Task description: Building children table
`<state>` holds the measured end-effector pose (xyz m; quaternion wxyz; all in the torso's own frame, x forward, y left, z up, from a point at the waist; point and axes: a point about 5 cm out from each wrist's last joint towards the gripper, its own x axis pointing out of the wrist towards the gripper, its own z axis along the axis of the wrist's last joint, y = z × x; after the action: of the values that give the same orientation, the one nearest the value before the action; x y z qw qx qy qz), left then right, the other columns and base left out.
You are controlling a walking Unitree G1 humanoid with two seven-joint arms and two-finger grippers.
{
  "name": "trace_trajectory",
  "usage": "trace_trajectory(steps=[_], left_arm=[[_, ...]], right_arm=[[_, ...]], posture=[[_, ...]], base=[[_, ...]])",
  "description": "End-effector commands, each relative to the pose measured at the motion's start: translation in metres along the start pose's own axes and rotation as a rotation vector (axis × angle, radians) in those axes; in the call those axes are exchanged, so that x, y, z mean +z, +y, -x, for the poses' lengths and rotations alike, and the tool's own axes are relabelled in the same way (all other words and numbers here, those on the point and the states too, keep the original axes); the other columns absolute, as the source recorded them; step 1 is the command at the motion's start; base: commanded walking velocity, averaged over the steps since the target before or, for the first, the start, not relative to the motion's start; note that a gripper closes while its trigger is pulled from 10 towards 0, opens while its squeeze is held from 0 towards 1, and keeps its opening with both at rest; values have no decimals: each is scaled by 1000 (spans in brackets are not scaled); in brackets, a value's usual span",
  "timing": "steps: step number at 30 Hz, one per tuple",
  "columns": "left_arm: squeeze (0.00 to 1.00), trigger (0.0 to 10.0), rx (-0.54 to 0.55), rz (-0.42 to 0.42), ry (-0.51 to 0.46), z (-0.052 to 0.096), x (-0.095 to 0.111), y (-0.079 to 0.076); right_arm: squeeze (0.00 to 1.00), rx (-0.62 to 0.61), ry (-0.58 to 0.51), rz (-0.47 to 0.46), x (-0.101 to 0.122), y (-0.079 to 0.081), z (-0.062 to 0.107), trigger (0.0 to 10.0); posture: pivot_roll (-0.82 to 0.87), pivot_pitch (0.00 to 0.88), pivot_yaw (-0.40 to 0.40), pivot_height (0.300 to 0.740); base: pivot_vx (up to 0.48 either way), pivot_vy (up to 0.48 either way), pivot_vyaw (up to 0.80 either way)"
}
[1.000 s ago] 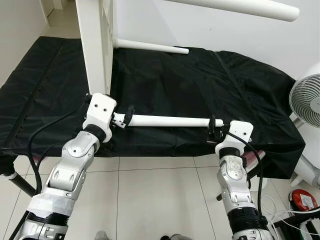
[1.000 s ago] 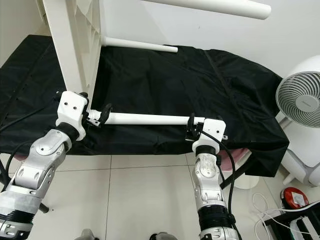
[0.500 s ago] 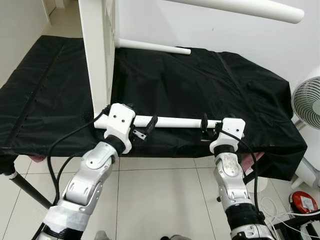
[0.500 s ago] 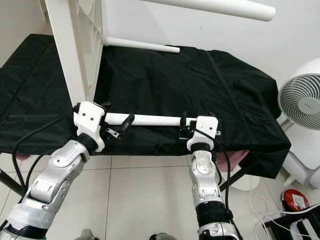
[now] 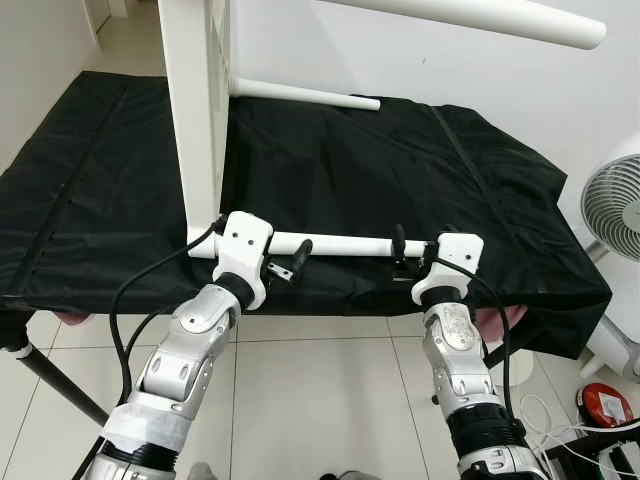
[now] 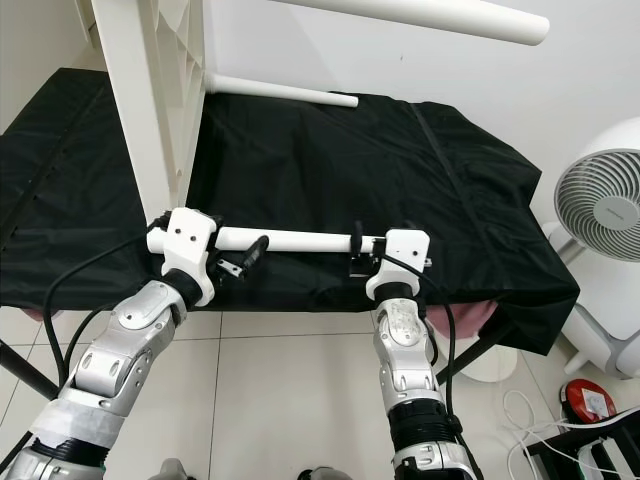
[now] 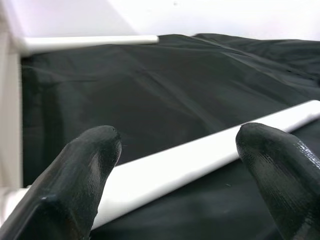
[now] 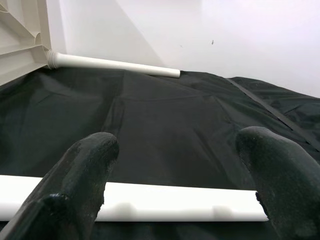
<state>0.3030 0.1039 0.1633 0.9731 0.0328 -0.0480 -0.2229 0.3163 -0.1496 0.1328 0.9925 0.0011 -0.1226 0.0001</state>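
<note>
I've got both grippers on the near table leg (image 5: 340, 244) — left gripper (image 5: 292, 262) by its tabletop end, right gripper (image 5: 400, 252) by its free end. Both sets of fingers stand spread, the leg running crosswise between them, its long axis spanning from one gripper to the other. Its inner end meets the upended white tabletop (image 5: 195, 110), just beyond my left gripper — seated or not, I can't quite tell. I count three legs: this one, the far leg (image 5: 300, 94), and the top leg (image 5: 480, 15). The tabletop rests on the black cloth (image 5: 400, 170).
</note>
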Motion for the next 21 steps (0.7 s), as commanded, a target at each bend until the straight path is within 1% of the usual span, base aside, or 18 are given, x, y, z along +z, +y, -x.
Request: trace_trajectory(steps=[1,5,6,8,9,10,11,12,13,15,16,19,21], left_arm=[[0,10000,134,28,11,0,-5,6],[0,10000,168,-3,12,4,-12,6],[0,10000,186,-29,19,10,-18,6],[0,10000,186,-29,19,10,-18,6],[0,10000,201,-34,20,14,-21,6],[0,10000,194,-29,26,17,-24,5],[0,10000,194,-29,26,17,-24,5],[0,10000,189,-28,16,21,-26,4],[0,10000,189,-28,16,21,-26,4],[0,10000,190,-3,26,27,-32,3],[0,10000,190,-3,26,27,-32,3],[0,10000,210,34,35,30,-36,5],[0,10000,230,30,20,31,-35,7]], right_arm=[[0,-14,0,8,1,-7,-2,10000],[0,-23,-7,40,-1,-8,-1,10000],[0,-16,-9,60,-3,-5,1,10000],[0,-16,-9,60,-3,-5,1,10000],[0,-1,-7,66,-4,-2,2,10000],[0,14,-5,71,-5,1,4,10000],[0,14,-5,71,-5,1,4,10000],[0,31,2,74,-7,4,7,10000],[0,31,2,74,-7,4,7,10000],[0,59,14,75,-11,8,11,10000],[0,59,14,75,-11,8,11,10000],[0,79,20,78,-13,11,11,10000],[0,103,16,82,-13,13,10,10000]], posture=[[-25,0,-90,740],[-13,0,-82,740],[-8,0,-83,740],[-8,0,-83,740],[-8,0,-83,740],[-1,0,-85,740],[-1,0,-85,740],[6,0,-92,740],[6,0,-92,740],[14,0,-100,740],[14,0,-100,740],[20,0,-109,740],[27,0,-118,740]], base=[[0,0,0],[0,0,0],[0,0,0],[0,0,0],[0,0,0],[0,0,0],[0,0,0],[0,0,0],[0,0,0],[0,0,0],[0,0,0],[0,0,0],[0,0,0]])
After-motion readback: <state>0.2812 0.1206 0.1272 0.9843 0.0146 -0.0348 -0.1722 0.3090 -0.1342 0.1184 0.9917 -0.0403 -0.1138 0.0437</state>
